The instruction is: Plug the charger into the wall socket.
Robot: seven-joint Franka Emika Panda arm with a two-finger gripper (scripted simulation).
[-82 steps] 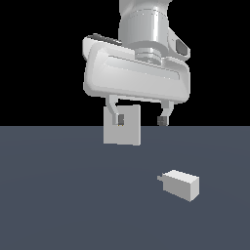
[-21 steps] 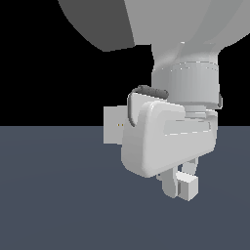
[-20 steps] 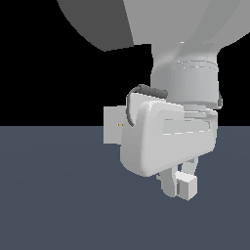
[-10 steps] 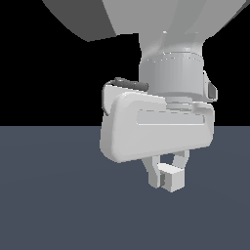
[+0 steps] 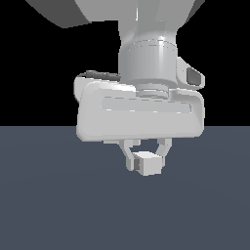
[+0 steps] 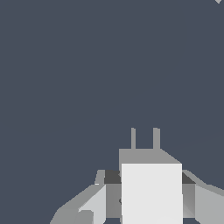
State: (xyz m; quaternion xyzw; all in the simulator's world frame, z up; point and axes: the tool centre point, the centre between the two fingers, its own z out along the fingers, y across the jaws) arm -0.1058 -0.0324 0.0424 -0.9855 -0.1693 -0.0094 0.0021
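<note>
One charger with two prongs, between two fingers; one dark floor.

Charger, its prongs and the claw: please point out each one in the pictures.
charger (image 5: 148,164): exterior view, its lit front face.
prongs (image 6: 156,138): wrist view, on one of the two pins.
claw (image 5: 147,155): exterior view, midway between the fingertips, shut on the charger.

A flat, dark slate-blue floor spreads beneath the scene.
</note>
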